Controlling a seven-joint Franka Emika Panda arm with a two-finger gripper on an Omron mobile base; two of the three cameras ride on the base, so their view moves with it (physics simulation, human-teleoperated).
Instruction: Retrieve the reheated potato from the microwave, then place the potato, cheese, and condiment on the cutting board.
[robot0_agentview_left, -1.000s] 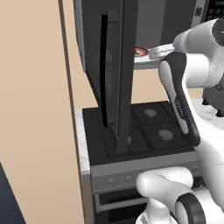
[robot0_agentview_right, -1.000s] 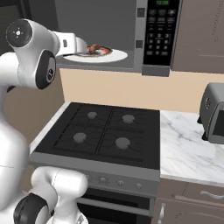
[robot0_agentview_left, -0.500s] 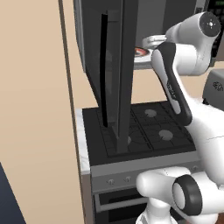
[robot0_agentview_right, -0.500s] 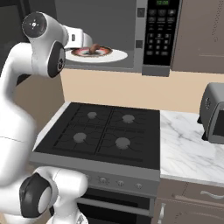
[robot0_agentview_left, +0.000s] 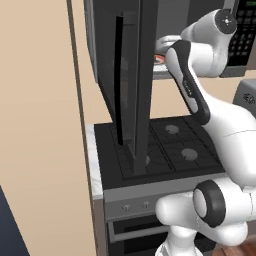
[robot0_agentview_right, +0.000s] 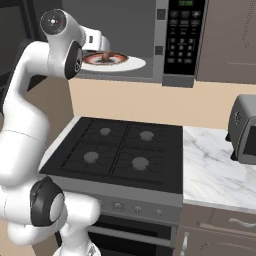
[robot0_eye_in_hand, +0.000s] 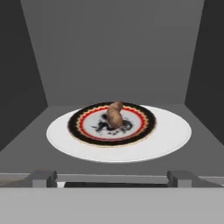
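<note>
The microwave (robot0_agentview_right: 150, 40) stands open above the stove (robot0_agentview_right: 120, 152), its door (robot0_agentview_left: 127, 85) swung wide toward the arm's left, so the cavity is clear for a straight reach. Inside, the potato (robot0_eye_in_hand: 114, 114) lies at the middle of a patterned plate (robot0_eye_in_hand: 144, 124), which in turn rests on the white turntable (robot0_eye_in_hand: 175, 135); that central, raised seat keeps it away from the microwave's walls and leaves room on both sides for the fingers. The gripper (robot0_eye_in_hand: 111, 178) hangs just outside the microwave's mouth, above the level of the turntable and aimed squarely at the potato, its fingers spread as wide as they go and holding nothing. The aim looks deliberate: with the hand nearly horizontal, the fingers can likely slide in over the plate's rim and straddle the potato from the front rather than from above, where the microwave's ceiling would crowd the wrist. Against the view of a second ago, the arm has straightened and lifted, the wrist joint now higher beside the microwave and the hand nearer its opening; half a second ago it was partway through that same rise. The fingers were already spread then, and the potato, plate and door sit as they did. To the right of the microwave, a toaster oven (robot0_agentview_right: 245, 130) stands on the marble tabletop (robot0_agentview_right: 215, 170), apart from the work.
</note>
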